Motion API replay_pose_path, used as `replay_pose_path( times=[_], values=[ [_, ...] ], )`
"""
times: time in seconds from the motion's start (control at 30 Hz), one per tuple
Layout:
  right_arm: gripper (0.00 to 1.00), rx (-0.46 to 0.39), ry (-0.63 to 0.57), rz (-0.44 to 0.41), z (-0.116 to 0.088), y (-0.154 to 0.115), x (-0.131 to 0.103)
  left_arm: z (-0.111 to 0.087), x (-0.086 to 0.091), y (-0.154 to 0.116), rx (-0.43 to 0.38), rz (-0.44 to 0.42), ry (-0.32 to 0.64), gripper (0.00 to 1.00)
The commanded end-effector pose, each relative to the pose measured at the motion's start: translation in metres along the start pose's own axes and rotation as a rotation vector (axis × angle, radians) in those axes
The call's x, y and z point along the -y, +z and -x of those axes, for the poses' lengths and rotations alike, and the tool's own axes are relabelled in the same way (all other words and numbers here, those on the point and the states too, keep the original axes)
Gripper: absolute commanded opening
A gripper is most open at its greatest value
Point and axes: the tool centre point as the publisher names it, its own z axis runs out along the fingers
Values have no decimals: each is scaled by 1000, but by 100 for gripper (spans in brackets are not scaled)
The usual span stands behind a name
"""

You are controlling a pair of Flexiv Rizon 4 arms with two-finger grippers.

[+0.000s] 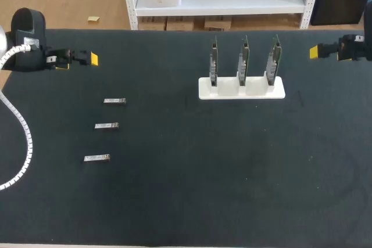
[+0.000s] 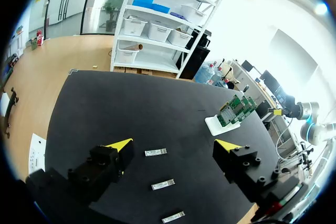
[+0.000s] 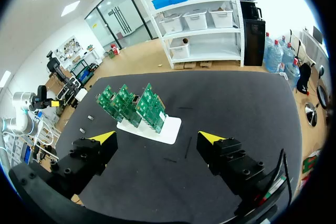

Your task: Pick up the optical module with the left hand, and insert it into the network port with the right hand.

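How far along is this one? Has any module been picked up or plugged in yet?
Done: nothing visible. All three optical modules lie loose on the table. In hand: nothing; the left gripper and right gripper are open and empty at the far corners. Left: the pickup, the transfer to the right gripper, and insertion into a board in the white holder.

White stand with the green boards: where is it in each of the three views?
Head view: white stand right of middle, far side of table.
Left wrist view: white stand far ahead of left gripper, past the optical modules.
Right wrist view: white stand just ahead of right gripper.
Shared landmark: its three green boards.
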Motion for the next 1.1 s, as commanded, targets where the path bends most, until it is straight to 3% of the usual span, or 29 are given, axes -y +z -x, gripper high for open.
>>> replay_pose_path(
  times=[0.03, 0.6, 0.63, 0.67, 0.73, 0.9, 0.97, 1.1],
  values=[
    [100, 1, 1, -4, 0, 0, -1, 1, 1, 0, -5, 7, -2, 100],
    [100, 1, 1, -4, 0, 0, -1, 0, 2, 0, -1, 12, 7, 100],
    [100, 1, 1, -4, 0, 0, -1, 0, 2, 0, 3, 62, 34, 100],
    [100, 1, 1, -4, 0, 0, -1, 1, 3, 1, 2, 44, 73, 100],
    [100, 1, 1, -4, 0, 0, -1, 2, 2, 0, 7, 91, 118, 100],
    [100, 1, 1, -4, 0, 0, -1, 13, -8, 6, -29, 63, 313, 100],
    [100, 1, 1, -4, 0, 0, -1, 19, -12, 8, -76, 20, 439, 100],
    [100, 1, 1, -4, 0, 0, -1, 31, -20, 14, -121, 53, 609, 100]
  ],
)
